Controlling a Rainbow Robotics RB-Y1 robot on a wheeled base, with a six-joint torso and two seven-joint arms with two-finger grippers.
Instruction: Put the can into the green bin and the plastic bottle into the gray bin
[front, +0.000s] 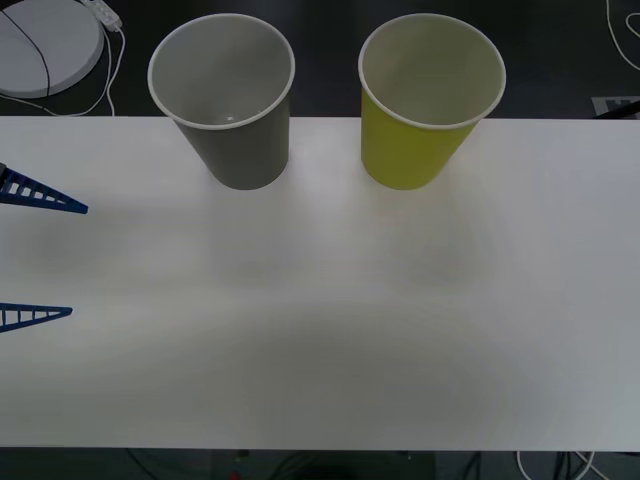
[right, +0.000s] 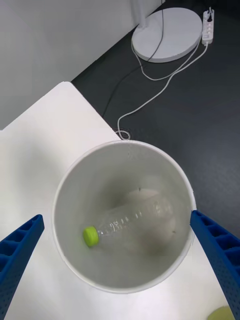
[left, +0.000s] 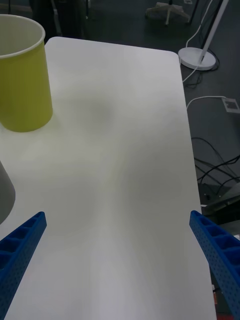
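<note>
Front view: the gray bin (front: 228, 110) and the green bin (front: 425, 110) stand upright, side by side but apart, at the far edge of the white table (front: 320, 330), gray to the left. The left gripper (front: 75, 260) pokes in at the left edge with its blue fingers spread and nothing between them.

Right wrist view: the right gripper (right: 117, 240) hangs above the gray bin (right: 70, 200) with its fingers wide apart, released. The plastic bottle (right: 132, 220) lies tilted inside that bin, its lime-green cap (right: 90, 235) against the wall.

Left wrist view: the left gripper (left: 117, 235) is released above bare table (left: 130, 150); the green bin (left: 22, 80) stands beyond it.
</note>
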